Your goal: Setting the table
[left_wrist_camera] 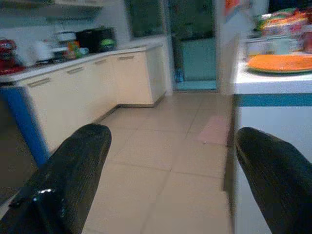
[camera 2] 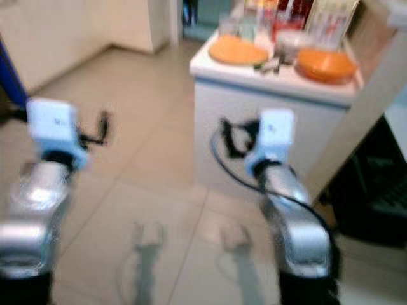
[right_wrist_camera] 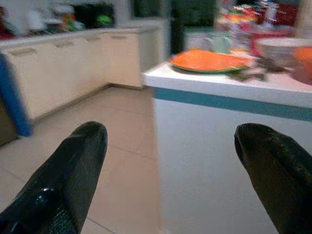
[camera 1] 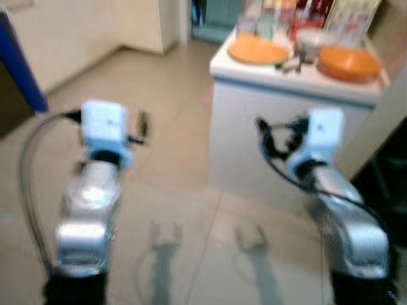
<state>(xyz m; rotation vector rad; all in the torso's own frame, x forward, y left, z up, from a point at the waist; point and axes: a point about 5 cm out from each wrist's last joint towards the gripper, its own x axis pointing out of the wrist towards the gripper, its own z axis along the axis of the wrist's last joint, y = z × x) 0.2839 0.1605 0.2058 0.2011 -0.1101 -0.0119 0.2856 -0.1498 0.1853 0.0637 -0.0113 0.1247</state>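
Robot is closing in on the white counter, both arms raised, nothing picked up yet.

On the left, the left gripper (left_wrist_camera: 170, 180) is hovering over the floor tiles, fingers spread wide and holding nothing; the right gripper (right_wrist_camera: 168, 175) is likewise gaping, facing the counter (camera 1: 280, 121). Up there the orange plate (camera 1: 257, 49) is lying flat, round, showing no long axis, with the orange bowl (camera 1: 348, 63) further right. I reckon the approach is under way; next it needs reaching over the counter edge.

A white surface (camera 1: 286, 111) with a teal band is carrying a flat orange plate (camera 1: 257, 49), an orange bowl (camera 1: 348, 63), a pale bowl (camera 1: 313, 42) and blurred packages behind them.
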